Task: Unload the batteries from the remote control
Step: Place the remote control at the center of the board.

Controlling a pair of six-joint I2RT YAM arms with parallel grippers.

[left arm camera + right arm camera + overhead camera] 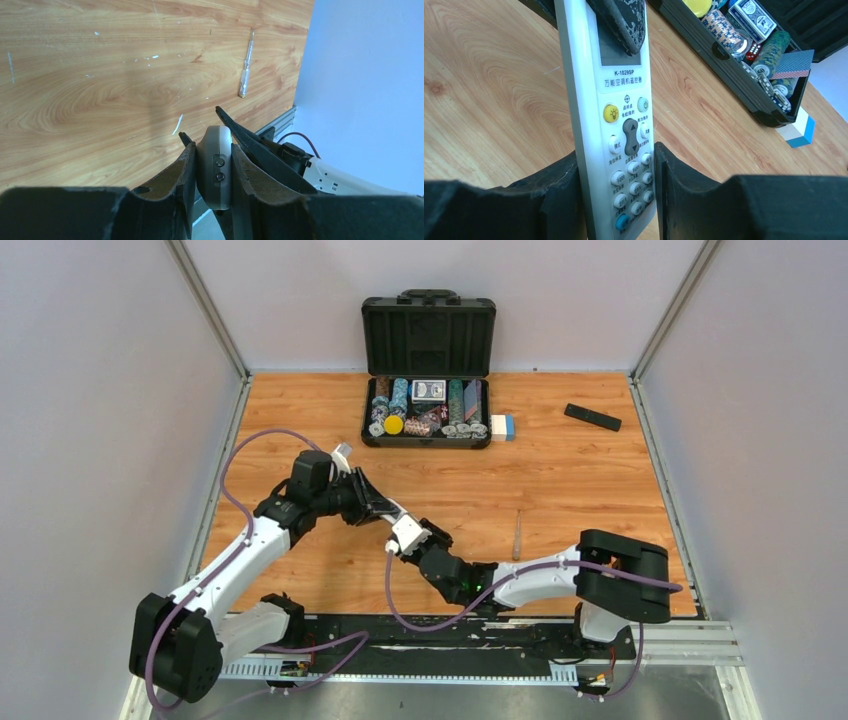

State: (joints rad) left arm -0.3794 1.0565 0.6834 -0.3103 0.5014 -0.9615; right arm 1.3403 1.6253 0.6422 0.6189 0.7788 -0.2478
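A white air-conditioner remote (405, 531) is held above the table between both grippers. My left gripper (383, 508) is shut on its top end. In the left wrist view the remote's end (215, 170), with two small emitters, sits clamped between that gripper's (212, 147) fingers. My right gripper (422, 543) is shut on the lower end. In the right wrist view that gripper (619, 157) pinches the side edges of the remote (624, 120), button face toward the camera. A left finger (621, 20) covers the display. No batteries show, and the remote's back is hidden.
An open black case (428, 370) of poker chips and cards stands at the back centre, with a white and blue box (503, 426) beside it. A black remote (592, 417) lies at the back right. A slim pale tool (517, 535) lies right of the grippers.
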